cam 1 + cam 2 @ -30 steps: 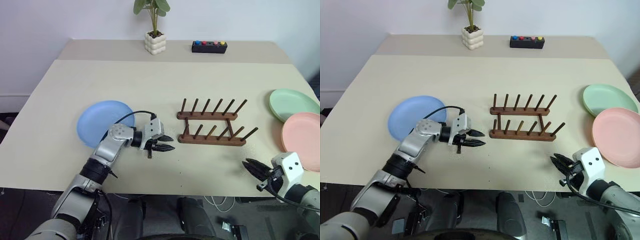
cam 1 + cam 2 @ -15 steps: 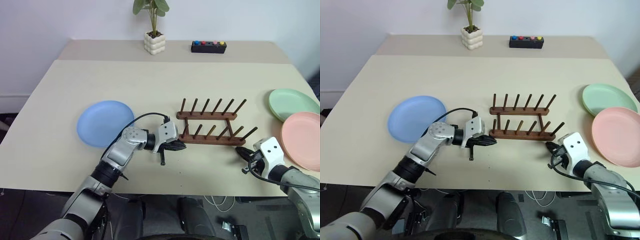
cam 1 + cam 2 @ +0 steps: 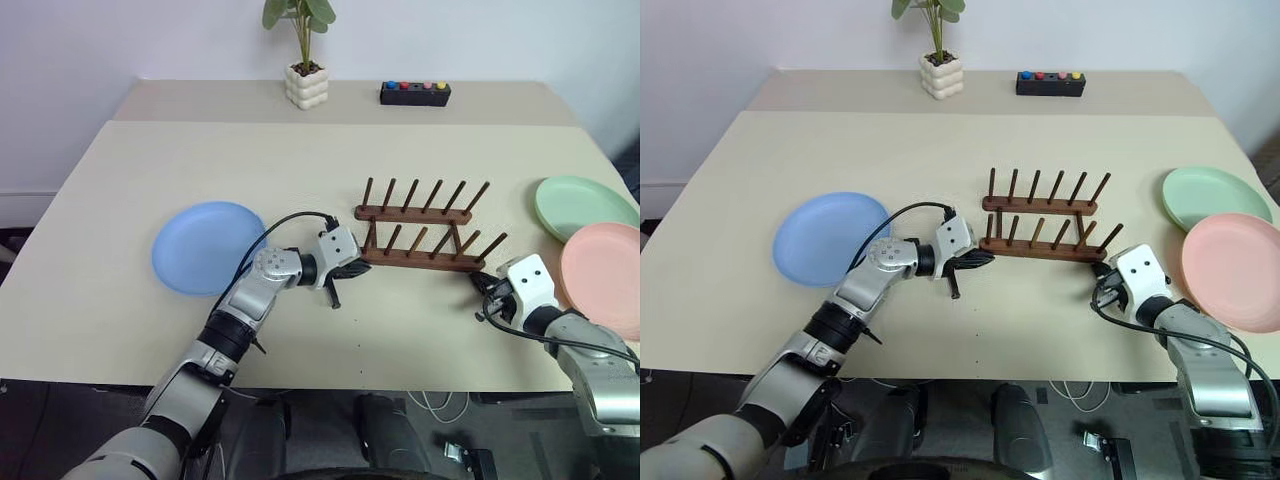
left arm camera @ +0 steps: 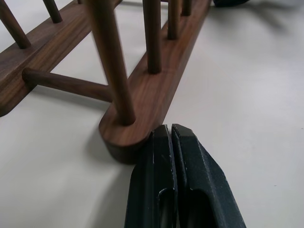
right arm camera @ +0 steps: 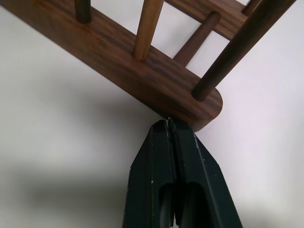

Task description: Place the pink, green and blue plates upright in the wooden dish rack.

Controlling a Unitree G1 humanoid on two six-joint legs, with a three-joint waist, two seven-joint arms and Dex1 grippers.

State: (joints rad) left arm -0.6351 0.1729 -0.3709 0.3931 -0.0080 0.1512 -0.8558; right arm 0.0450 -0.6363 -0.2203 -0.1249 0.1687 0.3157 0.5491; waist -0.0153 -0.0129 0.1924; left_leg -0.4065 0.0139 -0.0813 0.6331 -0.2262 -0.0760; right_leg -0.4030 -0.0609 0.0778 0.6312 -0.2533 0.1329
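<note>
The wooden dish rack (image 3: 420,240) stands near the table's middle with nothing between its pegs. My left gripper (image 3: 362,268) is shut, and its tips (image 4: 171,130) touch the rounded left end of the rack's near rail. Shut as well, my right gripper (image 3: 478,283) presses its tips (image 5: 168,122) against that rail's right end. The blue plate (image 3: 208,260) lies flat to the left of the rack. At the right edge the green plate (image 3: 585,205) lies flat, and the pink plate (image 3: 605,278) lies nearer, just overlapping its rim.
A potted plant (image 3: 300,60) and a black box with coloured buttons (image 3: 415,93) stand on the far table section. The table's near edge (image 3: 360,382) runs close below both arms.
Both grippers have closed in on the two ends of the rack's near rail. The left gripper's fingers have shut. The rack has slid a little away from me.
</note>
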